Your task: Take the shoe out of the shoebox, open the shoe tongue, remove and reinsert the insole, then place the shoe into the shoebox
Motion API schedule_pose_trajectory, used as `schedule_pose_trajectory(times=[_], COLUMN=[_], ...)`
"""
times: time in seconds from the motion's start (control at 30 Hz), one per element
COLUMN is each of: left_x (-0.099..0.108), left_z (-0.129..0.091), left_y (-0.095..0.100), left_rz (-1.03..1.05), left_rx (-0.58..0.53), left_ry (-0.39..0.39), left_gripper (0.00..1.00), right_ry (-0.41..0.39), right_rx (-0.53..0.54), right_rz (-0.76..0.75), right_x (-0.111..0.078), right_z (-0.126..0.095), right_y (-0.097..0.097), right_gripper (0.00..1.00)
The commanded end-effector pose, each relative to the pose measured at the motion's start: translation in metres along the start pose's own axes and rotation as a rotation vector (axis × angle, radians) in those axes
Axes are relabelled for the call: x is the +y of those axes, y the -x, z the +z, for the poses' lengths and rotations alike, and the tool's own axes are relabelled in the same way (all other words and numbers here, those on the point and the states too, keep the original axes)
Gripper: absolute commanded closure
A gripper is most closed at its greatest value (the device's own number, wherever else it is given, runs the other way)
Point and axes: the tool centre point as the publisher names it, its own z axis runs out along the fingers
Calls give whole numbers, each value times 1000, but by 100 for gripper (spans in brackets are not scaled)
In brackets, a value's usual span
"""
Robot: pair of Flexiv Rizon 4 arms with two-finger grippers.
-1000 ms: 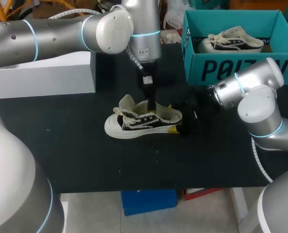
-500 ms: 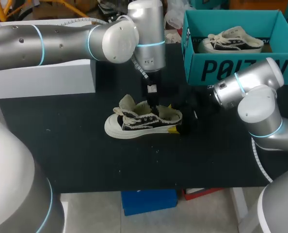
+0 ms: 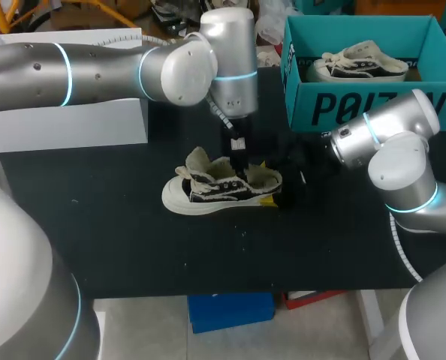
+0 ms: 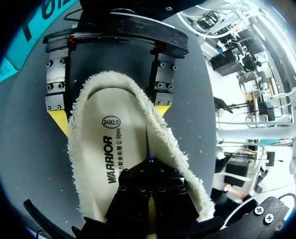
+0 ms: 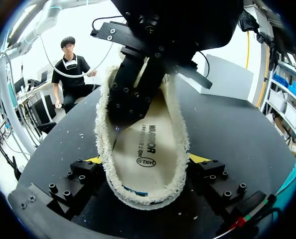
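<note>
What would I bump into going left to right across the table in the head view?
White rectangular box → black-and-cream fluffy sneaker → teal cardboard shoebox holding a second sneaker.

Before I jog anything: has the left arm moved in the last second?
Yes. In the head view the left arm has shifted right, toward the teal shoebox, and lowered its wrist toward the shoe, which stayed put.

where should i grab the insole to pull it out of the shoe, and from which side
Probably the insole's bare heel half, from straight above through the shoe's opening. The fleecy lining walls its sides, the right gripper flanks the heel, and it lies flat, so pinch one long edge.
</note>
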Motion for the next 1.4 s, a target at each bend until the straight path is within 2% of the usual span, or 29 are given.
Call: schedule_pose_trajectory(times=[0.03,0.7,0.77,1.27,1.4], left_x=[3,5,6,13,15], left_z=[12,15,14,22,27], left_y=[1,7,7,15,18], left_rz=[-11,-55,-57,-93,-127], left_rx=[-12,-92,-96,-157,-226], left_ry=[4,-8,-6,28,85], left_gripper=[100,100,79,76,75], right_ry=[-2,-2,-2,-2,-2], right_rx=[-1,-1,-1,-1,-1], right_rz=[2,2,2,2,2], right_x=[-2,-2,-2,-2,-2], right_z=[1,1,1,1,1], right_y=[2,2,2,2,2], right_gripper=[100,100,100,100,100])
